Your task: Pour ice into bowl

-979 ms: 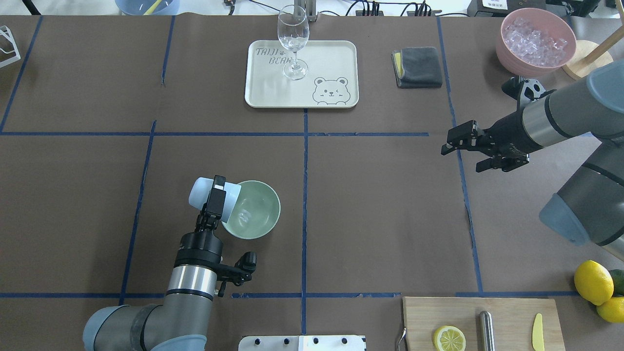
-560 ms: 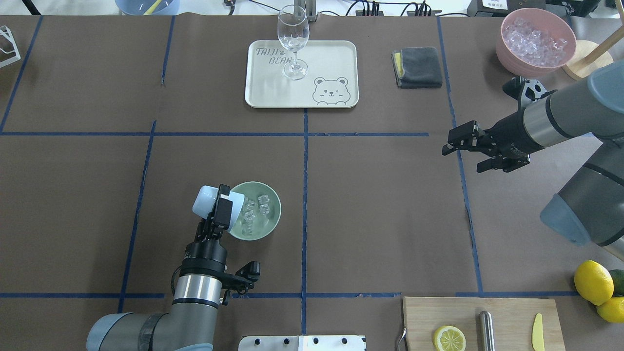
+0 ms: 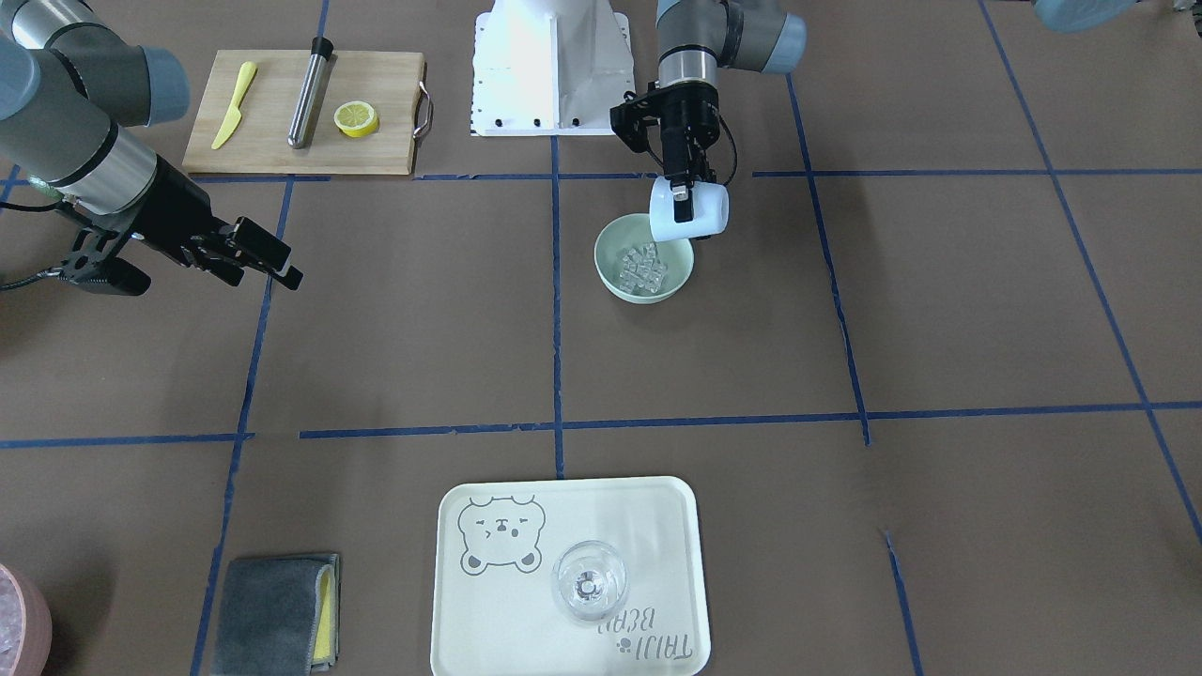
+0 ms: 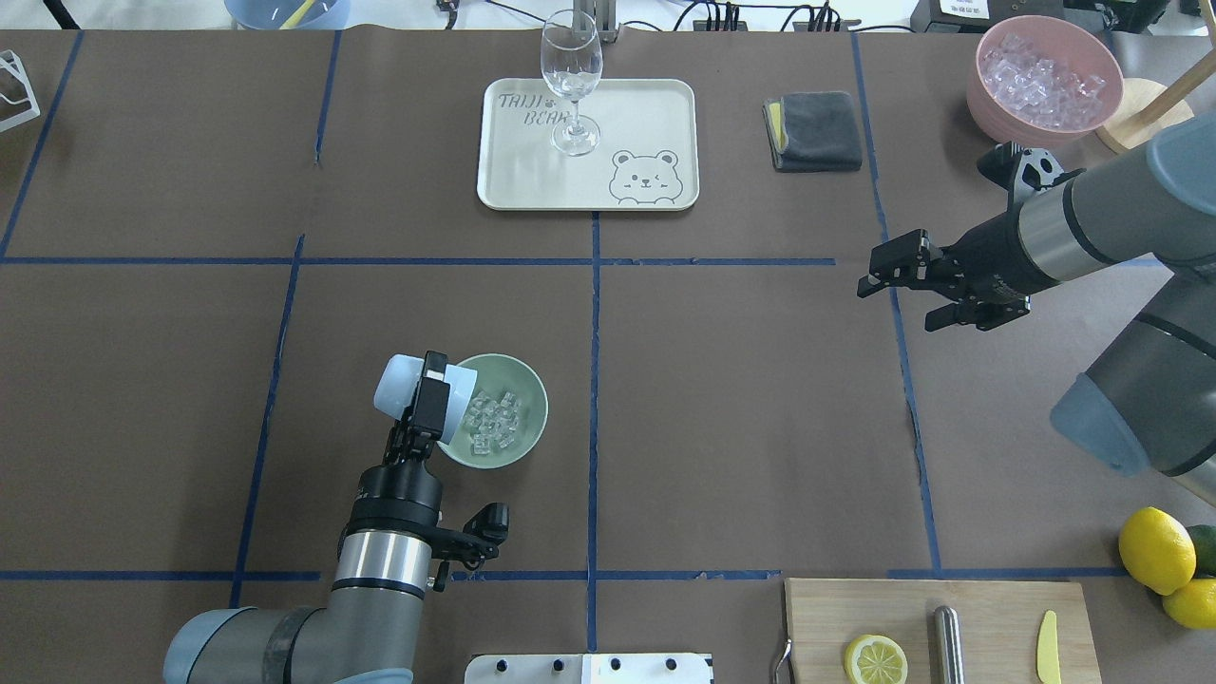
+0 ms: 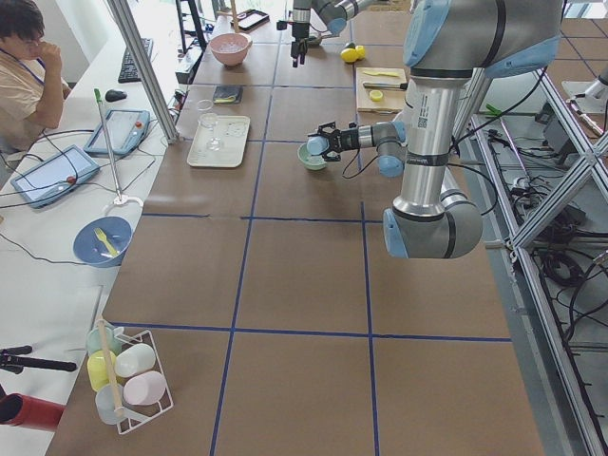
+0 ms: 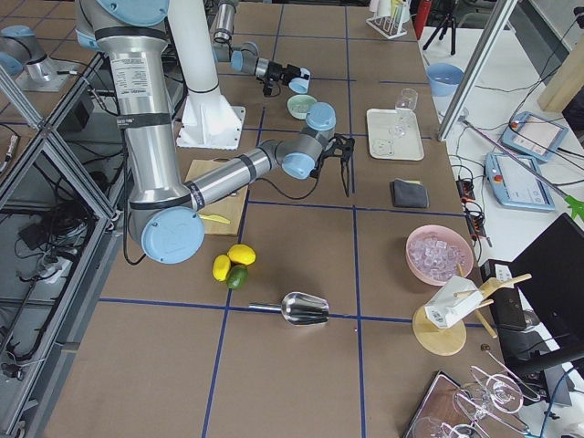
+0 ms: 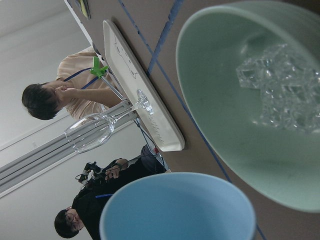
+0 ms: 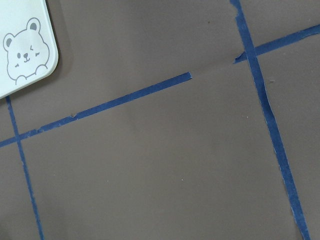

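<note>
Left gripper [image 4: 429, 397] clamped on the cup [image 4: 399, 382], tipped mouth-first over the bowl [image 4: 534, 426] from 9 o'clock so cubes drop inside | ice [image 4: 494, 421] heaped in the bowl (pour looks done) | right gripper [image 4: 898, 290] at 3 o'clock, spread, holding nothing | tray [image 4: 655, 114] and glass [image 4: 571, 66] at 12, well apart, no hindrance
</note>
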